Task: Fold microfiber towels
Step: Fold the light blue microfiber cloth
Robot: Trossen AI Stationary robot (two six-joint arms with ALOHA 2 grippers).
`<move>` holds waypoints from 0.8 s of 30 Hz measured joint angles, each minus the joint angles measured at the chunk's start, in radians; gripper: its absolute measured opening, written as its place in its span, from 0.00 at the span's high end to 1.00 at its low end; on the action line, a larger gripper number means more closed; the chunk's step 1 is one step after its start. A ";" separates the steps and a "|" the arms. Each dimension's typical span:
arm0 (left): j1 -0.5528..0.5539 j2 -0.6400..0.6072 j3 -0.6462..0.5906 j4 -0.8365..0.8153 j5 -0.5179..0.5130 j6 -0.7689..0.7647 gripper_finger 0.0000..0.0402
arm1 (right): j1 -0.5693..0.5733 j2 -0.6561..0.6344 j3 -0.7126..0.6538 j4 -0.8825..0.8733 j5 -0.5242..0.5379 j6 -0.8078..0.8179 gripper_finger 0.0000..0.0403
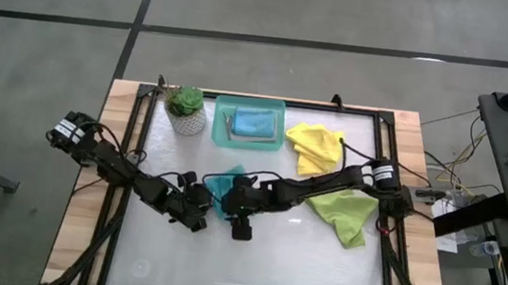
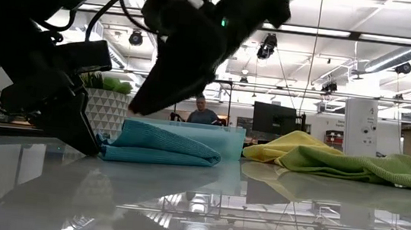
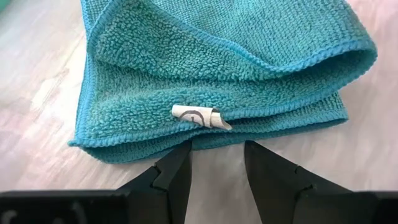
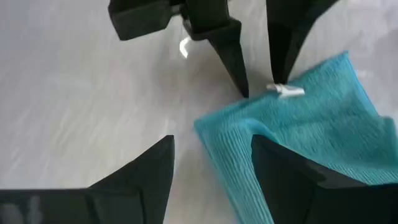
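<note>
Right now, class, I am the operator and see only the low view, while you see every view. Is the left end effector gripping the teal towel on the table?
Observer: No. The left wrist view shows the left end effector open. Its tips are just short of the folded teal towel, near its white tag.
Operator: And the right one?
Observer: The right end effector is open too, and hangs over a corner of the same towel.
Operator: Is anything inside the tray?
Observer: Yes. From above, the teal tray holds a second teal-blue towel.
</note>
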 joint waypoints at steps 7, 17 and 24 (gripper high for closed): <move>0.000 0.000 0.000 0.000 0.002 -0.001 0.67 | 0.001 0.005 -0.100 0.189 0.052 -0.002 0.57; 0.000 0.000 0.000 0.000 0.004 -0.002 0.67 | 0.001 0.052 -0.109 0.249 0.051 -0.022 0.96; 0.000 0.000 0.000 0.000 0.011 0.000 0.67 | 0.001 0.010 -0.108 0.256 0.052 0.014 0.98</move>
